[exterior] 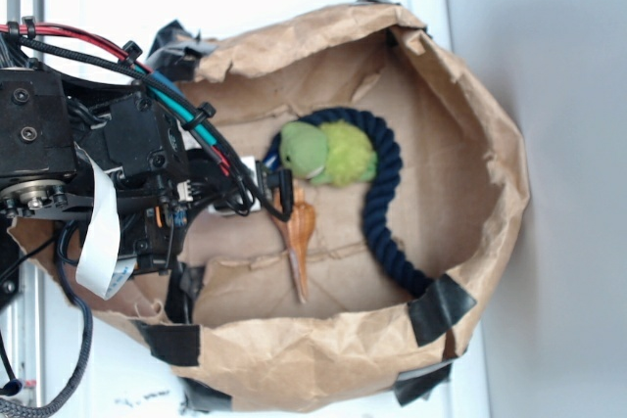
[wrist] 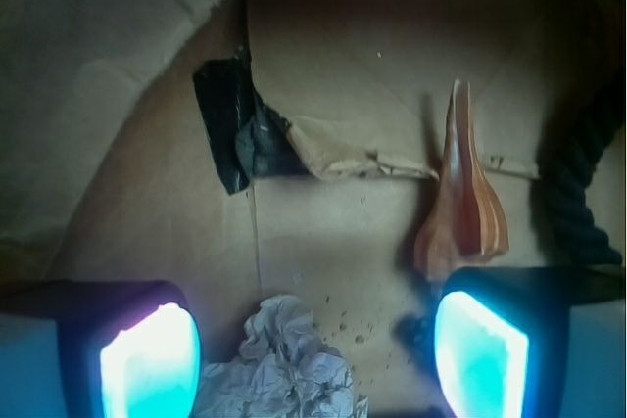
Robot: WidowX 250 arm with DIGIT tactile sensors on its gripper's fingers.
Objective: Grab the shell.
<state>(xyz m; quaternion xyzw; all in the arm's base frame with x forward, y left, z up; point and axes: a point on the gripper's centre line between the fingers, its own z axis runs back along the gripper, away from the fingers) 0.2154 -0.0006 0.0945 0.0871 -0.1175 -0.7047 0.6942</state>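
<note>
Hovering over the paper-lined bin (exterior: 490, 193), the gripper (wrist: 313, 349) had its jaws spread wide, nothing between the pads (wrist: 147, 364) except the floor and a crumpled white paper ball (wrist: 284, 359) sitting low between them.

Shell (exterior: 299, 237) lay flat on the brown paper floor. In the exterior view its long axis ran roughly 12-to-6, fat end at 12 just under the gripper tip, thin tail pointing to about 6, slightly toward 5. In the wrist view the shell (wrist: 462, 198) read flipped: tail up at 12, wide ribbed body down at 6, its lower edge just above the right-hand pad (wrist: 478, 359). Can't tell whether pad and shell were touching.

Green plush toy (exterior: 328, 152) sat at about 1 o'clock from the shell's fat end, close by. Dark blue rope (exterior: 377, 212) curved around the plush and down the shell's 3 o'clock side, apart from it. Black tape (wrist: 230, 124) patched the paper at 9 o'clock from the shell in the wrist view, well apart.
</note>
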